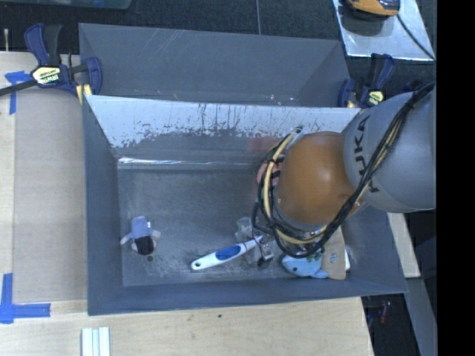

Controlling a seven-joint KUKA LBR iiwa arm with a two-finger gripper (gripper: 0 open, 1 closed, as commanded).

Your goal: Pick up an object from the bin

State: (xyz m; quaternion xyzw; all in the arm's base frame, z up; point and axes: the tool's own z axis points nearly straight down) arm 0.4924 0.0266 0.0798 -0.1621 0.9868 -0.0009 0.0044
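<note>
Grey bin [100, 213] floor holds a blue-and-white brush [219, 256] by the front wall. The end effector [256, 245] is low, just beside the brush's right end; whether it is apart or together I cannot tell. Nothing looks lifted yet, so I judge that the grasp and the raise remain.

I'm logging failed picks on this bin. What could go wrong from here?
1. The gripper is down by one end of the white and blue brush-like tool, which lies flat; gripped at its end, it might swing or slip out.
2. The light blue thing lies close by under the wrist and could get nudged or dragged along.
3. All this is near the bin's front wall, so a scrape seems possible.
</note>
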